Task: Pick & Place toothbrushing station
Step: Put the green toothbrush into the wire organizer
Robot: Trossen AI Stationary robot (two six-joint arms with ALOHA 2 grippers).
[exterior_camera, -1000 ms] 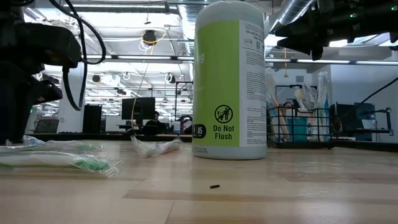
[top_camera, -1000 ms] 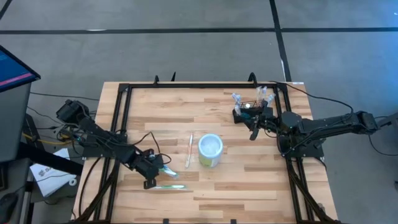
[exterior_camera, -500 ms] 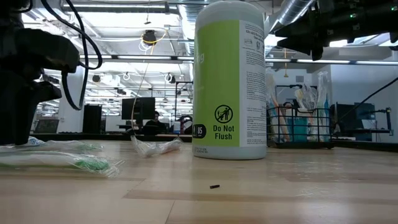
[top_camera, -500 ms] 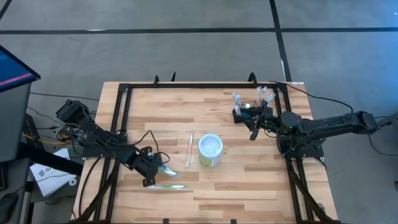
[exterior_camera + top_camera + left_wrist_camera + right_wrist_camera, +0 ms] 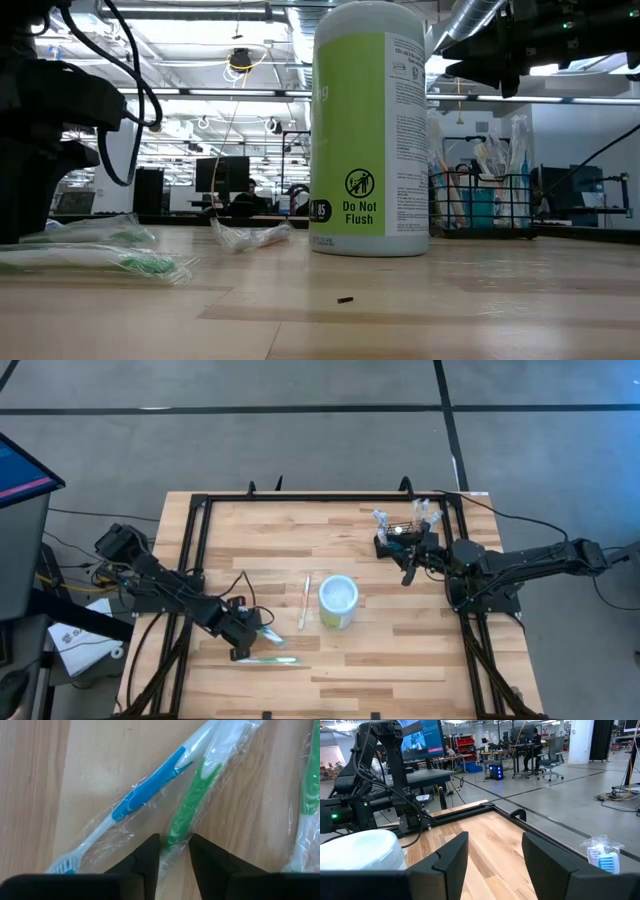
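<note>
While our parted, empty left gripper straddles the plastic-wrapped green toothbrush, whose length runs slantwise ahead to the right from between the fingers, the small black wire-mesh basket sits by our open, empty right gripper.

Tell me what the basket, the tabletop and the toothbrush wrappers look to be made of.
Basket: thin black wire, likely coated metal; you see through its open grid.
Tabletop: light wood in jointed strips, smooth matte finish, grain visible.
Wrappers: clear, crinkly plastic film with glossy highlights; the blue toothbrush and green toothbrush inside look like moulded plastic.
</note>
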